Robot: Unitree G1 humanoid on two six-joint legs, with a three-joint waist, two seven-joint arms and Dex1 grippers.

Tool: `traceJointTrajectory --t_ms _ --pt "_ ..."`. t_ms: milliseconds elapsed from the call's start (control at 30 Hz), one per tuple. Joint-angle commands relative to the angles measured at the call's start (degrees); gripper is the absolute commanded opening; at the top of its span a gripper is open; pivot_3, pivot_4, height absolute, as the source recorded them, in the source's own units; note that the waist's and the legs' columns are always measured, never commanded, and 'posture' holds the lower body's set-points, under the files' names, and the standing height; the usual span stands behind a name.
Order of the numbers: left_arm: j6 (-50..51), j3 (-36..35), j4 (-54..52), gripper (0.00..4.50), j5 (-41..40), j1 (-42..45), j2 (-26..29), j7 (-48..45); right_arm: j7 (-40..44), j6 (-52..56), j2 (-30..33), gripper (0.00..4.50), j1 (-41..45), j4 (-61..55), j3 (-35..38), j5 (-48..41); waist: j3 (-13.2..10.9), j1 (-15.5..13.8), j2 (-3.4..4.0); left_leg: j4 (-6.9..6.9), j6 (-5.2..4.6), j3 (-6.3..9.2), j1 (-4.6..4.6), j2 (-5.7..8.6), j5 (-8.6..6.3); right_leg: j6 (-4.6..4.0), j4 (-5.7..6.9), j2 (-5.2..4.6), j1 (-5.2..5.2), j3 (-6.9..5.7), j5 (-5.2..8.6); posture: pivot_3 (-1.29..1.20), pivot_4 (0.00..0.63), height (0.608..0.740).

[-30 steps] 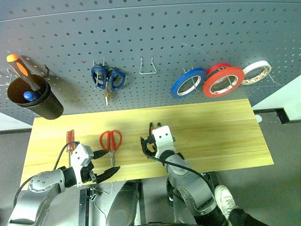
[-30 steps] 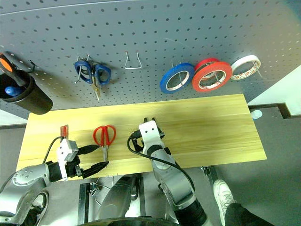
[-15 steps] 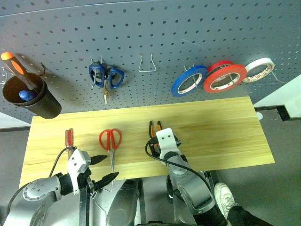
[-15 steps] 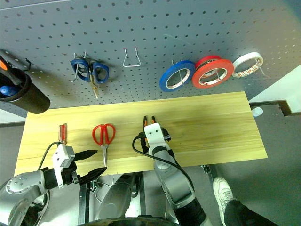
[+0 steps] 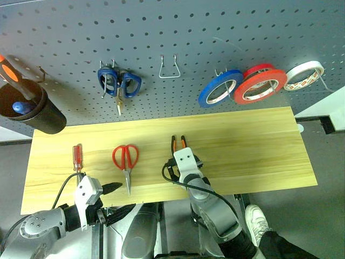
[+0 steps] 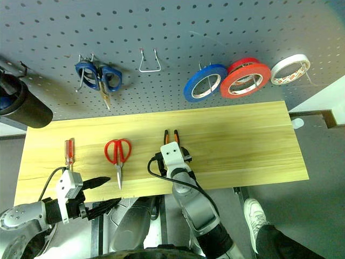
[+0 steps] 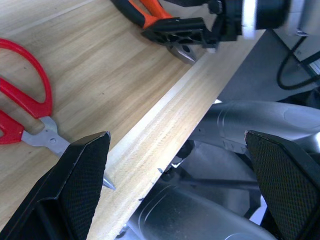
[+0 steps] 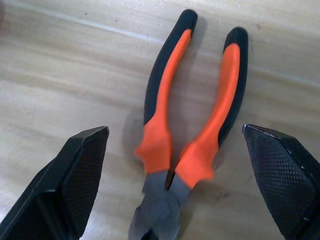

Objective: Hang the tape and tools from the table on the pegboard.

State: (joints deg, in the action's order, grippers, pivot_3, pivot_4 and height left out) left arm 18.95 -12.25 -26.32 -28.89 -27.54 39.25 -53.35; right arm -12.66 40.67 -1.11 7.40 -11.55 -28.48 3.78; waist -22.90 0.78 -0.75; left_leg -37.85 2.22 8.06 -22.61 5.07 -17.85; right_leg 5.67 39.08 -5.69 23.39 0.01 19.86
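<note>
The orange-and-black pliers lie on the yellow table. My right gripper is open, one finger on each side of their steel head. Left of them lie the red-handled scissors and the small red screwdriver. My left gripper hangs open and empty at the table's front edge, just before the scissors' blade tip. The red tape hangs on the dark grey pegboard, at its right.
A blue roll and a white roll hang on either side of the red tape. Blue-handled scissors hang at the left, beside a bare wire hook. At the far left, a black cup holds an orange screwdriver.
The head view has tilted. My left gripper has shifted only slightly near the scissors at the front edge. My right gripper has come down to the pliers, still open.
</note>
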Motion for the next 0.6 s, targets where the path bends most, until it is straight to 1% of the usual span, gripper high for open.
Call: traceJointTrajectory --t_ms 33,433,600 --pt "0.49 -1.15 -2.24 4.50 -1.13 -2.05 -0.06 0.02 -1.09 -1.28 -7.24 4.48 0.86 0.27 -0.28 0.08 -0.20 -0.01 -0.01 0.00 0.00 0.00 0.00 0.00 0.00 0.00 0.00 0.00 0.00 0.00 0.00 0.11 0.474 0.725" --pt "1.21 -1.53 -3.35 4.50 -1.50 -3.02 0.02 0.40 -3.05 1.43 -7.13 4.48 2.24 1.12 1.01 0.34 -0.64 0.00 0.02 0.21 0.01 -0.04 -0.15 0.00 0.01 0.00 -0.06 -0.01 0.24 -0.01 0.00 0.11 0.478 0.725" --pt "1.27 -1.23 -3.17 4.50 -1.43 -2.61 -0.13 0.66 -2.15 5.32 -7.28 4.48 2.41 0.34 1.10 -0.56 -0.66 -0.06 0.02 0.26 0.01 -0.05 -0.18 0.00 0.01 0.00 -0.09 -0.02 0.26 -0.01 0.00 0.10 0.474 0.725"
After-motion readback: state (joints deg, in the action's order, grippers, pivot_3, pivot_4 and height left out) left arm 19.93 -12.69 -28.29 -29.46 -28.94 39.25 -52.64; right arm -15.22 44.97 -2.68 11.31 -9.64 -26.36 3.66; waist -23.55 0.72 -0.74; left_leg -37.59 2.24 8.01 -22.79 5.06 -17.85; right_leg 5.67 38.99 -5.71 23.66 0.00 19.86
